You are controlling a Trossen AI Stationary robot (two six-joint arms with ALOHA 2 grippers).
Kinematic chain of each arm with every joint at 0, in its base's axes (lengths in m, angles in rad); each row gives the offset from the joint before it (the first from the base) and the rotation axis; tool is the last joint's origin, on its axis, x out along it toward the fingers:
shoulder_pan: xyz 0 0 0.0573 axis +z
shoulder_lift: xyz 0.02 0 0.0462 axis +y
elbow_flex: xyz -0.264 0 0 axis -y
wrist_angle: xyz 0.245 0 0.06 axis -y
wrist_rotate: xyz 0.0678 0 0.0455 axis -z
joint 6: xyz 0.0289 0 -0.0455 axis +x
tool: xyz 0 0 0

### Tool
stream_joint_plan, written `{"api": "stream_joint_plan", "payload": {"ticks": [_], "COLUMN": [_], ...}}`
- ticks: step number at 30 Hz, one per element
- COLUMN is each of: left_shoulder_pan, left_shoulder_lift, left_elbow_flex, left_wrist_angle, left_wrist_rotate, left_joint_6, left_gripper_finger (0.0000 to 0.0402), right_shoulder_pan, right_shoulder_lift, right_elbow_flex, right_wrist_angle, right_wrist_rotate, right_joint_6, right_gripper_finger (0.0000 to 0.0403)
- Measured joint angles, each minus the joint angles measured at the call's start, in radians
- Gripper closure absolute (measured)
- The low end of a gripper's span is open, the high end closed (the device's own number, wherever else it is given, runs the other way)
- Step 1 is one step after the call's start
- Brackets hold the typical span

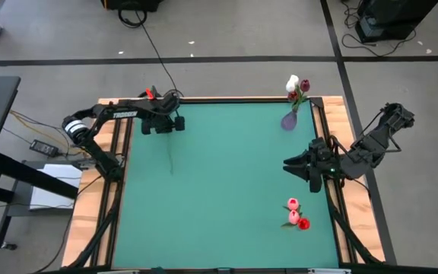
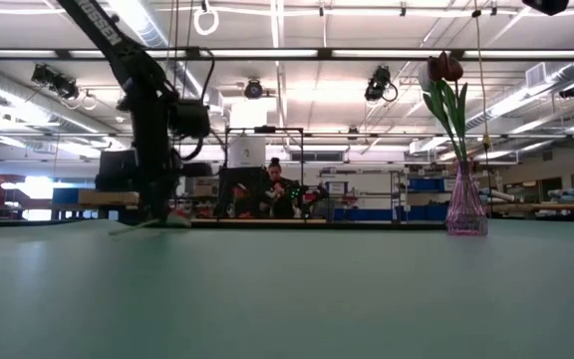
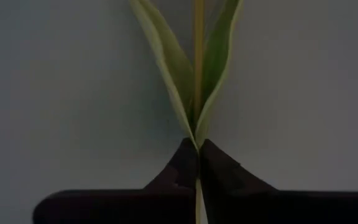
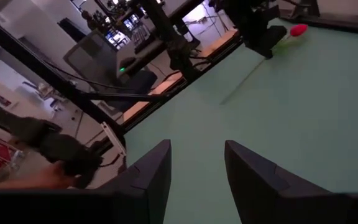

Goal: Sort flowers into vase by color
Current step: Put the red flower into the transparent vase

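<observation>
My left gripper [image 1: 171,128] is at the table's far left, shut on a red tulip. The tulip's thin green stem [image 1: 171,156] runs toward the near edge, and its red head [image 4: 298,29] lies on the far side of the gripper. A purple vase [image 1: 289,120] at the far right holds a white and two dark red tulips [image 1: 296,85]. Two pink tulips and a red tulip [image 1: 296,215] lie on the table at the near right. My right gripper [image 1: 289,164] is open and empty at the table's right edge. My left gripper pinches the tulip's stem [image 3: 197,144] between its two fingertips, just where the two green leaves [image 3: 182,74] branch off. The fingers come from above, pointing down, and lie across the stem. The stem's free end [image 2: 138,227] lies low at the table top.
The green table top [image 1: 226,198] has bare room in its middle and near left. Wooden rails [image 1: 120,152] run along its left and right sides. A person [image 2: 272,189] sits in the room far behind the table.
</observation>
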State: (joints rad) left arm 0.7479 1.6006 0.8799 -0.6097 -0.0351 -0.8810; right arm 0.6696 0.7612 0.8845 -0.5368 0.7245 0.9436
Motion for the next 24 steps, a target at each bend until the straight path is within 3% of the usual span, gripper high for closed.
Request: {"api": "stream_joint_plan", "payload": {"ticks": [6,11,13,20,24], "left_shoulder_pan": [-0.068,-0.168,-0.227,-0.443,-0.547], "left_shoulder_lift": [-0.125,-0.225,-0.255,-0.262,-0.259], "left_elbow_flex": [0.000,0.001,0.001,0.003,0.003], "left_wrist_angle": [0.114,0.378,0.506,0.996,1.121], "left_wrist_rotate": [0.048,0.228,0.257,0.260,0.216], "left_joint_6": [0.097,0.221,0.250,0.377,0.440], "left_gripper_finger": [0.0393,0.0394,0.0394,0.0394,0.0394], "right_shoulder_pan": [-0.025,-0.076,-0.110,-0.248,-0.306], "right_shoulder_lift": [0.000,0.014,0.027,0.111,0.172], "right_elbow_flex": [0.000,0.000,0.000,0.000,0.000], "right_wrist_angle": [0.059,0.130,0.159,0.263,0.391], "right_wrist_rotate": [-0.077,-0.069,-0.056,-0.108,-0.199], "right_joint_6": [-0.171,-0.241,-0.240,-0.258,-0.361], "right_gripper_finger": [0.0245,0.0245,0.0245,0.0245,0.0244]}}
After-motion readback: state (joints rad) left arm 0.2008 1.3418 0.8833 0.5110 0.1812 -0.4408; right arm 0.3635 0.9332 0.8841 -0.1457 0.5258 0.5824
